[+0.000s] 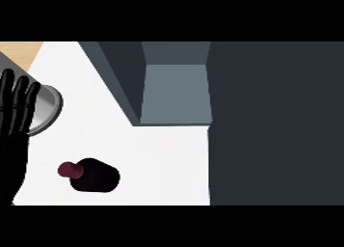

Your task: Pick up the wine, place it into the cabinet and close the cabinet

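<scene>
We've got the wine bottle standing untouched on the desk, near the open cabinet. Our left hand rests at the left edge, fingers straight; right hand's out of view.

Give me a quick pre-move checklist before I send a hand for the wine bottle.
1. Wine bottle in view on the white counter, nothing touching it: ok.
2. Bottle upright: cannot tell; the steep view shows mostly its dark red cap and shoulder.
3. Cabinet open, with its grey interior showing: ok.
4. Counter between bottle and cabinet opening free of things: ok.
5. Left hand open, fingers up, at the left edge over the metal pot, holding nothing: ok.
6. Right hand ready: cannot tell; it is not in view.
</scene>
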You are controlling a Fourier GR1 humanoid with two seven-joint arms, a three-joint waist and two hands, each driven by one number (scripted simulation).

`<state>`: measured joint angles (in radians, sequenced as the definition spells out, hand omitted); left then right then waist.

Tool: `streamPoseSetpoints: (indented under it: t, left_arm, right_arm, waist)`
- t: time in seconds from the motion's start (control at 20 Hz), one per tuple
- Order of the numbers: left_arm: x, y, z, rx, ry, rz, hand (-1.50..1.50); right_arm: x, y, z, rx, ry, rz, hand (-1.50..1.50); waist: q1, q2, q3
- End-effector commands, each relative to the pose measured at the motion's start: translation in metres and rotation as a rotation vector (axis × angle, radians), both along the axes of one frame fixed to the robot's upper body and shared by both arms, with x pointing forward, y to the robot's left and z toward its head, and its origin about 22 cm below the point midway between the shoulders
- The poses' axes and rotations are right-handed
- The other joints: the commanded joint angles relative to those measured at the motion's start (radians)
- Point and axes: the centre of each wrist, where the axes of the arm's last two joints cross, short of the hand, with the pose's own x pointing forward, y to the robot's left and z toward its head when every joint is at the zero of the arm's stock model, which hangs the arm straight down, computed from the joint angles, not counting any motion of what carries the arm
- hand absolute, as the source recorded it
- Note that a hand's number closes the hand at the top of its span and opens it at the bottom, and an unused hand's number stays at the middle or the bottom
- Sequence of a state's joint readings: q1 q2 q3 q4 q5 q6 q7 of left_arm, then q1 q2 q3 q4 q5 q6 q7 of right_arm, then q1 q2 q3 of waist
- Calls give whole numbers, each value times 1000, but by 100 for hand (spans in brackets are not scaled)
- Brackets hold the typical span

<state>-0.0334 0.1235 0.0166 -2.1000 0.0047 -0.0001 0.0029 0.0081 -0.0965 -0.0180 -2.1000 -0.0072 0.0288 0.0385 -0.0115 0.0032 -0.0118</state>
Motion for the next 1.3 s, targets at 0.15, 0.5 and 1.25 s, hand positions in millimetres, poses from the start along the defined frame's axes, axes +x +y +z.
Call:
streamPoseSetpoints:
  t: [0.15, 0.5, 1.25]
  left_arm:
    - [-32, -37, -19, -4, 43, -87, -150]
    - [-80, -82, -32, -282, 261, -250, -150]
    - [-131, -134, 21, -308, 243, -258, -150]
  right_arm:
    - [-36, 9, 15, 14, -18, 25, -150]
    - [-57, 12, 13, 15, 127, 260, -150]
    - [-66, 26, 61, 23, 113, 268, -150]
  waist:
    - [8, -6, 12]
    - [12, -10, 12]
    - [16, -6, 12]
